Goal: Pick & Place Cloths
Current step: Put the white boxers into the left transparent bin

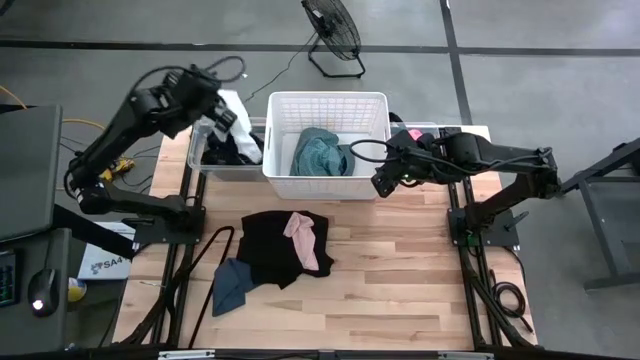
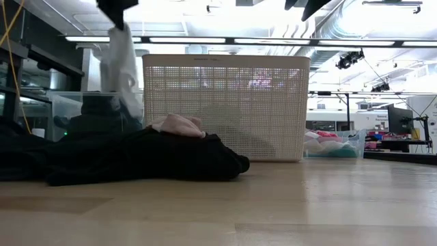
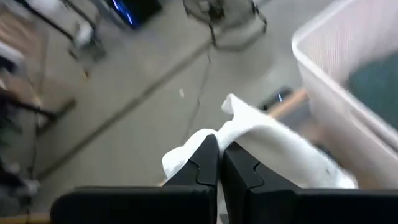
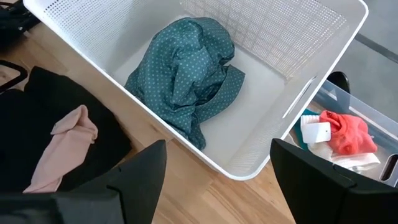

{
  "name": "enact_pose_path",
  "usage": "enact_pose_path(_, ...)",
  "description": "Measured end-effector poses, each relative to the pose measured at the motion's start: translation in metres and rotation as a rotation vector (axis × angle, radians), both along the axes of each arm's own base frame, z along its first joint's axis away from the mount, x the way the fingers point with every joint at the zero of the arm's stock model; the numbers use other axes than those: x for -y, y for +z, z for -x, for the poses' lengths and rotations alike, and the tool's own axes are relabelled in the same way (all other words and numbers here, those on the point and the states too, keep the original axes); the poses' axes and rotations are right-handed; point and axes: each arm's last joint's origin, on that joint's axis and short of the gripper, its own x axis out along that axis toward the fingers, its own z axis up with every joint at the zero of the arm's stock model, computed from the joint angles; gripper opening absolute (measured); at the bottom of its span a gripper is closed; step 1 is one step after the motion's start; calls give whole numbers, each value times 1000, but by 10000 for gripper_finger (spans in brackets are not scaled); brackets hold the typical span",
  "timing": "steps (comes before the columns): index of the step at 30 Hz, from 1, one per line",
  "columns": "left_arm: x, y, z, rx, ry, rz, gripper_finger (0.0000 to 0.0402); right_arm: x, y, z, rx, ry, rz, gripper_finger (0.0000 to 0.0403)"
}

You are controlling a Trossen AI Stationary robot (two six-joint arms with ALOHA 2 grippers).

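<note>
Nearest the low camera I've got the black cloth (image 2: 136, 158) heaped on the table (image 2: 287, 205), pink cloth (image 2: 179, 125) on top of it. From above, the dark blue cloth (image 1: 231, 284) touches the black one's near-left edge.

Left gripper (image 1: 218, 112) is up over the clear bin (image 1: 198, 160) at the far left, fingers (image 3: 205, 163) pinched shut on a white cloth (image 3: 273, 146) that hangs down below it (image 2: 121, 65). More dark and white cloths are still in that bin.

Right gripper (image 4: 217, 168) is spread wide and holding nothing; it hovers at the near-right corner of the white lattice basket (image 1: 375, 105). Teal-green cloth (image 4: 186, 71) sits crumpled in the basket.

Second clear bin (image 4: 364, 115) just right of the basket has a red-pink cloth (image 4: 348, 134) in it.

Fan (image 1: 332, 30) on the floor beyond the table.
</note>
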Motion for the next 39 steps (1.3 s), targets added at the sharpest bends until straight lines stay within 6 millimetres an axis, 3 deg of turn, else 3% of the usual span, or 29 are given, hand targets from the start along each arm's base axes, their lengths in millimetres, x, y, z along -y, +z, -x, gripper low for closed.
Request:
enact_pose_path(5, -2, -37, -5, -4, 45, 156, 0, 0, 0, 0, -4, 5, 3, 279)
enact_pose_path(17, -3, -98, -10, 30, 185, 381, 0, 0, 0, 0, -9, 15, 7, 279)
enact_pose_path(24, -26, -136, -7, 95, 236, 458, 0, 0, 0, 0, -9, 15, 6, 279)
enact_pose_path(34, -55, -193, 19, 251, 293, 598, 0, 0, 0, 0, -8, 15, 5, 279)
enact_pose_path(39, -58, -200, 19, 266, 272, 624, 0, 0, 0, 0, 0, 3, -3, 279)
